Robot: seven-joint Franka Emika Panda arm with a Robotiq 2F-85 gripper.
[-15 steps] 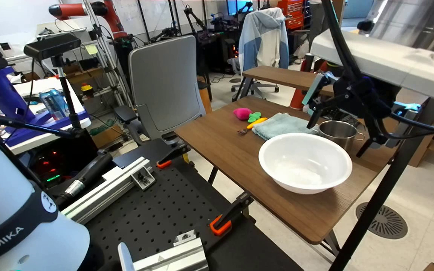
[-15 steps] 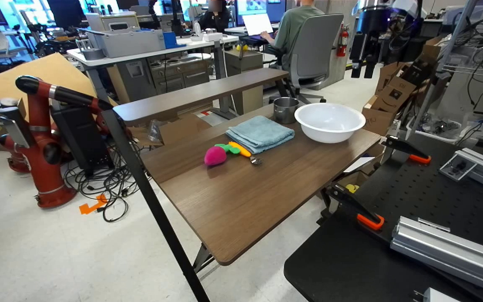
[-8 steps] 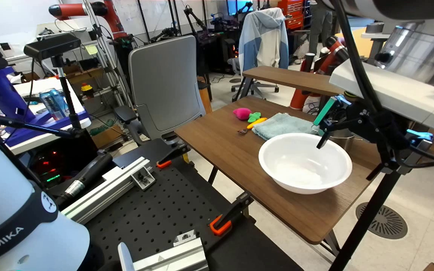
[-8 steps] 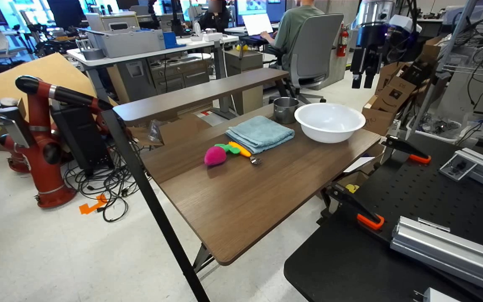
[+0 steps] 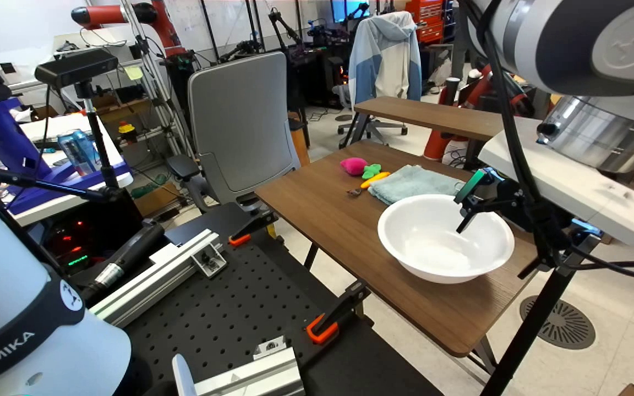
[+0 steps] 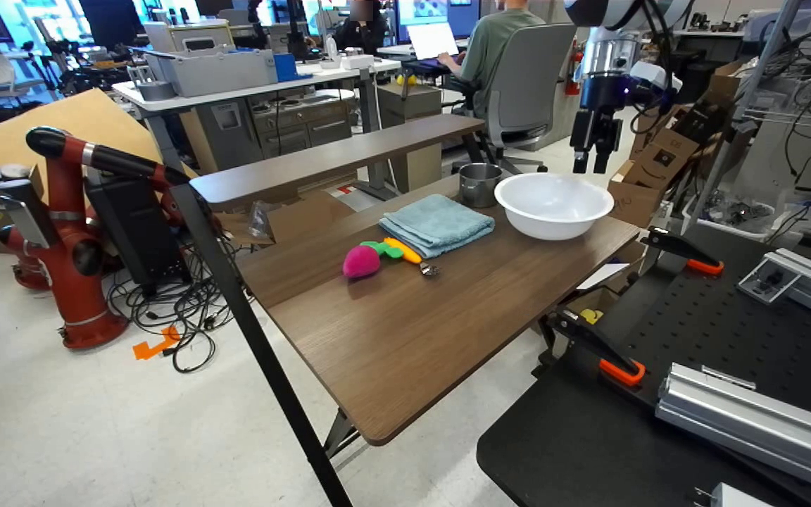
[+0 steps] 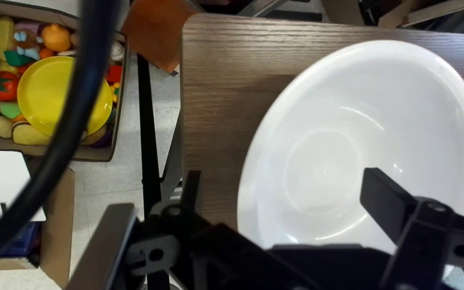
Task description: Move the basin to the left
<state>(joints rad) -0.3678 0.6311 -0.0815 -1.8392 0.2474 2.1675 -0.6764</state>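
The basin [image 5: 427, 250] is a wide white bowl standing upright near the table's end; it also shows in an exterior view [image 6: 553, 211] and in the wrist view [image 7: 324, 165]. My gripper [image 5: 496, 247] is open and empty. In an exterior view the gripper [image 6: 590, 169] hangs above the basin's right side, apart from it. In the wrist view the gripper's fingers [image 7: 282, 177] are wide apart. One finger shows over the tabletop outside the rim, the other over the basin's inside. The near part of the rim is hidden behind the gripper body.
A metal pot [image 6: 479, 184] stands close beside the basin. A folded blue towel [image 6: 437, 224], a pink toy [image 6: 362, 261] and an orange-handled utensil [image 6: 405, 251] lie on the table [image 6: 405, 338]. A raised shelf [image 6: 349, 156] runs along one side. A box of toys [image 7: 119, 121] is below the table.
My gripper has come down closer to the basin, moving leftward in both exterior views over the last half second. It stays open. The basin has not moved.
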